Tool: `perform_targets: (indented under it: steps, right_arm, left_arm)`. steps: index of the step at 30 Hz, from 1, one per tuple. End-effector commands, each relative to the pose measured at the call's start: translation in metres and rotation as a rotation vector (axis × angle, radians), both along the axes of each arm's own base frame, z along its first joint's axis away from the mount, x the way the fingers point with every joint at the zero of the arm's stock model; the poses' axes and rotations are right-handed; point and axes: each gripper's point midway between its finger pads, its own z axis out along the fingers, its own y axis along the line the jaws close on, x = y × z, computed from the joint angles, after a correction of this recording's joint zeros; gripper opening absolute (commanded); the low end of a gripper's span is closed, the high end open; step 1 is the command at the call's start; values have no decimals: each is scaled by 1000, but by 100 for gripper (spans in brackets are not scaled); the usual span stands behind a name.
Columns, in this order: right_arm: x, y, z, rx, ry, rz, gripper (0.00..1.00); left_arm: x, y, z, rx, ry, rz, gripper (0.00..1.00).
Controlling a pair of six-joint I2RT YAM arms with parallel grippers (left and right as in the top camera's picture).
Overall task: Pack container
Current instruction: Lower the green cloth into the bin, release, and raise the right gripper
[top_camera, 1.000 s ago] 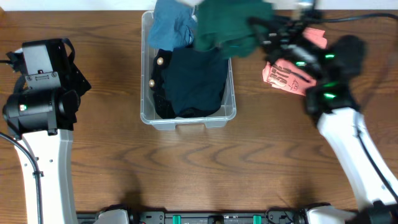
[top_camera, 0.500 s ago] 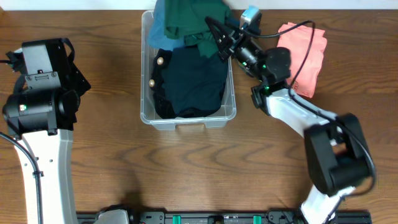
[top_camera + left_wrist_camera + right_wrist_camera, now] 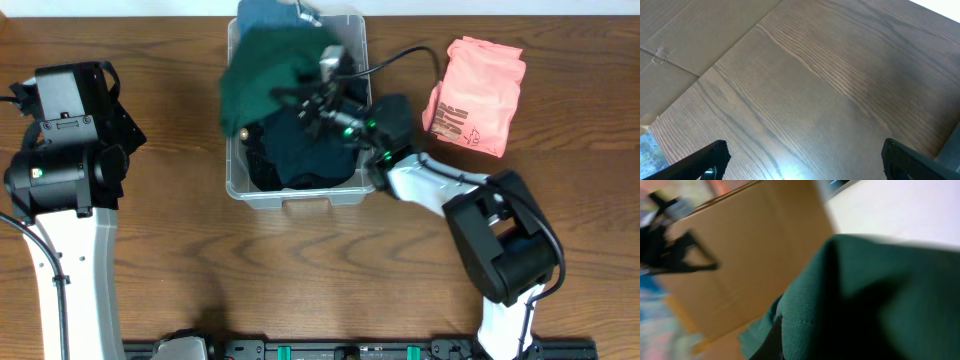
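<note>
I see the container (image 3: pixel 300 196) at upper centre of the tabletop (image 3: pixel 180 260), with a dark navy garment (image 3: pixel 315 150) lying inside it. My right pincer (image 3: pixel 298 100) is clamped on a green garment (image 3: pixel 265 75), which shows blurred over the container's upper-left corner. A pink garment (image 3: pixel 475 95) lies apart at upper right. My left pincer (image 3: pixel 807 159) hangs over the tabletop, fingers wide apart.

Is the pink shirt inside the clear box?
No, the pink garment lies on the table, outside the container and apart from it.
</note>
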Motion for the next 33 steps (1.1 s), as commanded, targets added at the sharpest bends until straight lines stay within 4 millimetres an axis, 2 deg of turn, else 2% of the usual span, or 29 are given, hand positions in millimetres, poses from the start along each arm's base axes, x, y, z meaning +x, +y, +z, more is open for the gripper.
perform_targets:
  steps: [1,8,11,17,23,26,29,33]
  right_arm:
    - [-18,14,18,34,17,77,1]
    - [-5,3,18,34,7,30,1]
    - [3,-5,25,50,-7,6,1]
    - [41,-31,45,104,28,-113,2]
    - [92,-48,40,57,257,-271,2]
    - [106,-48,57,37,278,-315,2]
    - [124,-50,83,-42,252,-396,1]
    - [132,-54,127,-177,77,-487,1]
  left_arm:
    - [-1,2,2,2,-3,12,98]
    - [-1,2,2,2,-3,12,98]
    - [-1,2,2,2,-3,12,98]
    - [-1,2,1,1,-3,12,98]
    - [-1,2,1,1,-3,12,98]
    - [-1,2,2,2,-3,12,98]
    - [-1,2,2,2,-3,12,98]
    - [-1,2,2,2,-3,12,98]
